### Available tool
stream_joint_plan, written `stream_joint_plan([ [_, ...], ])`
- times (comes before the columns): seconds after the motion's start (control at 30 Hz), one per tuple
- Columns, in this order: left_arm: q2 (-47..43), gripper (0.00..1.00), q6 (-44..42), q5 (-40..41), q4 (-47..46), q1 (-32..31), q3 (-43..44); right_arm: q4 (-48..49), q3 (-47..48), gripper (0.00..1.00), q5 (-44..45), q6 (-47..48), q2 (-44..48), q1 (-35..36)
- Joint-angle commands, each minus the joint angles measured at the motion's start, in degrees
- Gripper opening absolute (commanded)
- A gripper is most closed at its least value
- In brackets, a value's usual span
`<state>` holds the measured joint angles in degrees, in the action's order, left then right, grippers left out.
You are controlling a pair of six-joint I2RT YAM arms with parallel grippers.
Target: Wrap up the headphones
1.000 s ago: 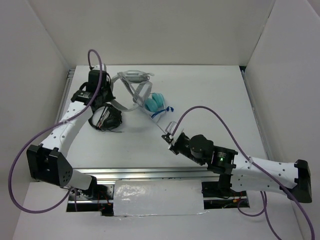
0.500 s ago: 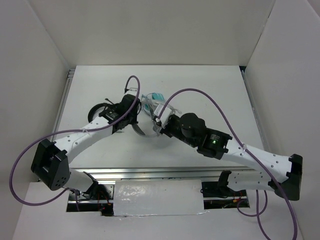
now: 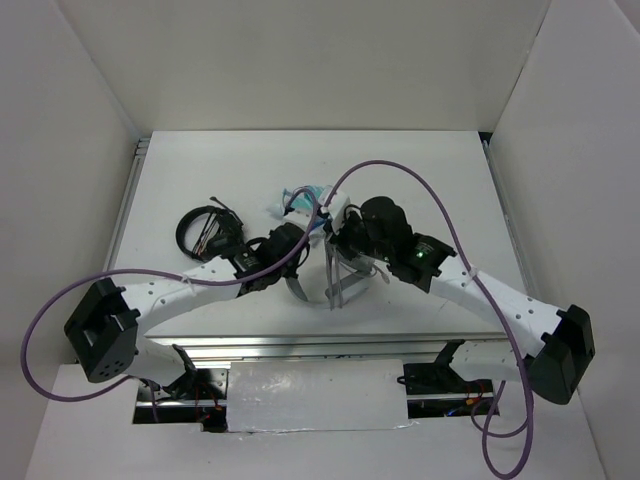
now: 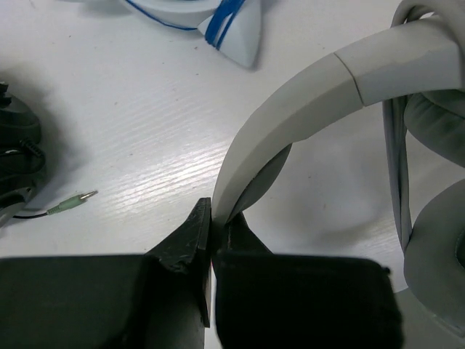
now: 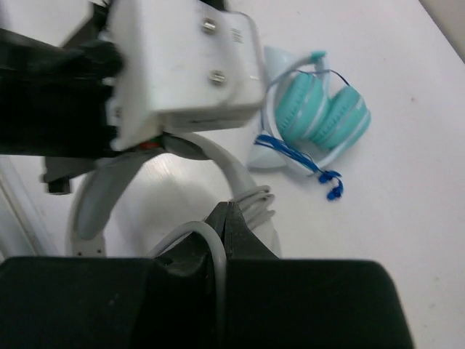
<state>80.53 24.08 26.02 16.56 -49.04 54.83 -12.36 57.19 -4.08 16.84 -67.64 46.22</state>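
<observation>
- Headphones (image 3: pixel 345 290) on the table (image 3: pixel 440 180) at lower centre of the top view, between the two arms.
- Headband (image 4: pixel 290 123) arching from lower centre to upper right of the left wrist view.
- Left gripper (image 4: pixel 213 222) clamped on the headband's lower end, bottom centre of that view.
- Right gripper (image 5: pixel 224 218) pinched together on the thin grey cable (image 5: pixel 185 234), bottom centre of the right wrist view, just below the headband.
- Teal headphones (image 5: pixel 323 116) nearby, toward the upper right there.
- Black headset (image 3: pixel 205 232) well apart, left of centre in the top view.
</observation>
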Motion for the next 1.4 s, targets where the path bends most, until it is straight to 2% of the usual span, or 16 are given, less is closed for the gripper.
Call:
stream_joint_plan([
  [0.0, -1.08, 0.0, 0.1, -0.88, -4.87, -2.37, 0.81, 1.56, 0.03, 0.0, -5.14, 2.66, 1.1, -4.46],
  [0.13, 0.15, 0.0, -1.66, -2.55, -6.36, -4.4, 0.01, -2.14, 0.38, 0.01, -9.54, 6.88, -1.7, -9.91],
  [0.3, 1.3, 0.0, -4.03, -3.43, -6.45, -5.81, 0.98, -0.13, -1.28, 0.03, -10.25, 8.82, -2.59, -13.6],
  [0.33, 1.29, 0.0, -4.21, -3.78, -6.45, -5.98, 0.98, 0.4, -1.64, 0.1, -10.6, 9.0, -2.59, -14.13],
  [0.43, -0.37, 0.0, -5.26, -5.1, -7.24, -6.07, 0.37, 1.81, -2.78, 0.18, -12.61, 9.26, -2.5, -16.24],
  [0.63, -2.75, 0.0, -6.23, -10.01, -9.78, -6.16, -1.39, 1.81, -3.22, 0.24, -20.43, 8.56, -4.86, -19.76],
  [0.87, -4.15, 0.0, -3.69, -10.71, -7.59, -4.93, -0.34, 3.82, -4.8, 0.33, -20.36, 4.26, -5.84, -20.29],
  [0.93, -4.77, 0.0, -3.07, -10.64, -6.98, -4.4, 0.54, 3.92, -4.98, 0.41, -21.14, 3.38, -5.75, -20.73],
  [1.2, -5.47, 0.0, -1.4, -12.57, -2.5, -2.12, 4.14, 10.77, -8.23, 0.54, -18.34, -3.91, -4.26, -23.54],
  [1.23, -6.0, 0.0, -1.57, -12.92, -2.15, -1.86, 4.41, 12.08, -8.93, 0.62, -18.42, -4.53, -4.26, -23.98],
  [1.3, -6.44, 0.0, -1.66, -13.8, -1.79, -1.77, 4.58, 13.84, -9.55, 0.65, -18.51, -5.68, -4.26, -24.42],
  [1.33, -7.05, 0.0, -1.66, -13.72, -1.36, -1.68, 4.76, 14.72, -9.99, 0.74, -18.6, -6.03, -4.43, -24.51],
  [1.37, -7.14, 0.0, -1.58, -13.45, -0.83, -1.68, 5.11, 14.91, -9.99, 0.77, -18.77, -6.29, -4.78, -24.68],
])
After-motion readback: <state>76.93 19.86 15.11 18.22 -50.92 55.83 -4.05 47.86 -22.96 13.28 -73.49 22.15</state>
